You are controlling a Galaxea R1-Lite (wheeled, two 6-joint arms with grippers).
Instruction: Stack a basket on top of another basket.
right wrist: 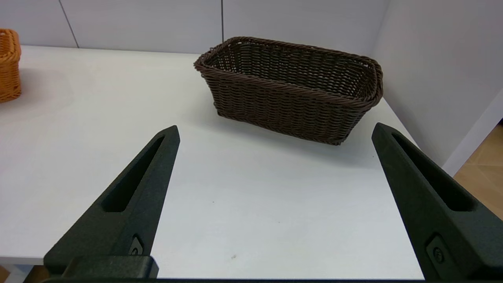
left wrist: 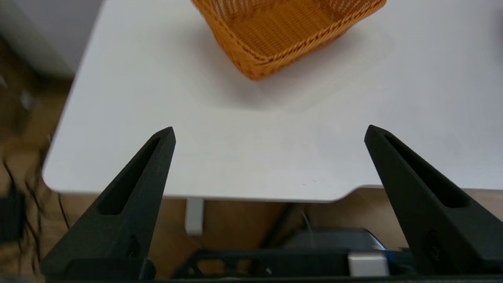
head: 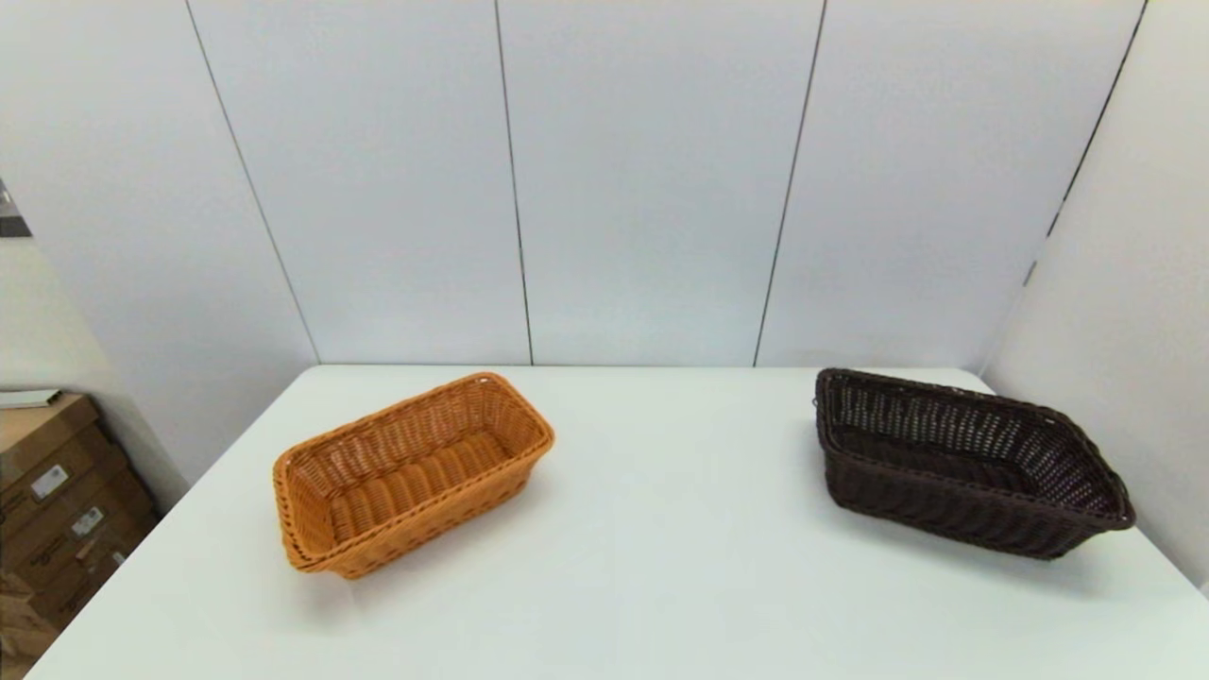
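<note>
Dark brown wicker makes the basket (head: 968,463) that has to travel; it stands on the white counter (head: 661,548) at about 3 o'clock in the head view, close to the side wall. The orange-tan basket (head: 411,472), which must receive it, stands at about 9 o'clock, well apart from it. Both are upright and empty.

The right pincer (right wrist: 275,133) hovers over the near edge of the counter, its two black fingers spread wide and pinching nothing. The dark basket lies straight ahead of it, toward 12 o'clock, and shows it one long side. Its long axis runs roughly from 10 to 4 o'clock in the head view. The right arm is clearly the nearer one, so the coming reach probably belongs to it, with the fingers meeting the near long rim.

The left pincer (left wrist: 269,133) is also spread and empty, before the corner of the orange-tan basket.
</note>
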